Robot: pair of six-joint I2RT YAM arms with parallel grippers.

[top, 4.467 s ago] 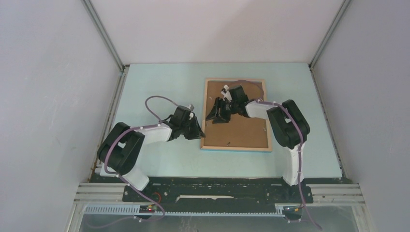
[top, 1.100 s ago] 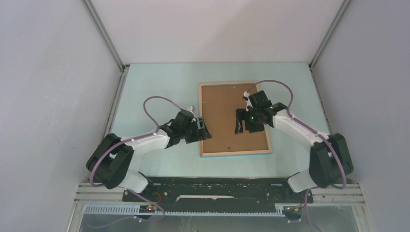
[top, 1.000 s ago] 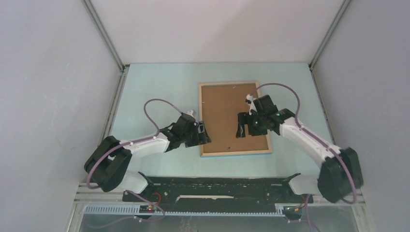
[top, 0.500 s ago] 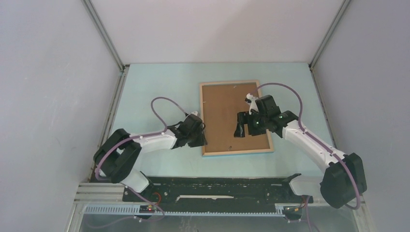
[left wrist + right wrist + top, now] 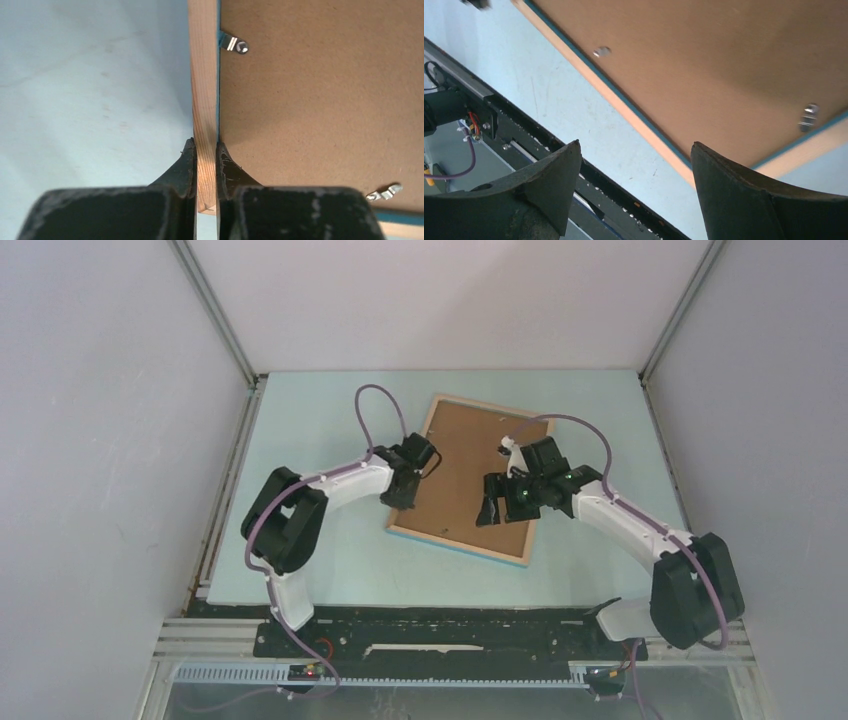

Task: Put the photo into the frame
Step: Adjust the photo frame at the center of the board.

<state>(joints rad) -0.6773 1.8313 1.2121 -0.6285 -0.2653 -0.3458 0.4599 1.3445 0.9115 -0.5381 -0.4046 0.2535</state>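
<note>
Over the pale blue worktop, the right fingers are hovering spread wide above the brown backing board, gripping nothing. Slightly farther, the left fingers are pinching tight on the wooden left rim of the one frame, which is lying askew, back up, metal clips showing.

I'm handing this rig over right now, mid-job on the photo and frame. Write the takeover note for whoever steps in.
Grippers: the left gripper is shut on the frame, pinching its light wood side rail. The right gripper is open above the backing board, holding nothing.
Things: the frame lies back up, skewed on the table, with the backing board seated in it and the clips on the board. The photo is not in view.
Done: board in place.
Left: confirm the photo is under it, then release.
</note>
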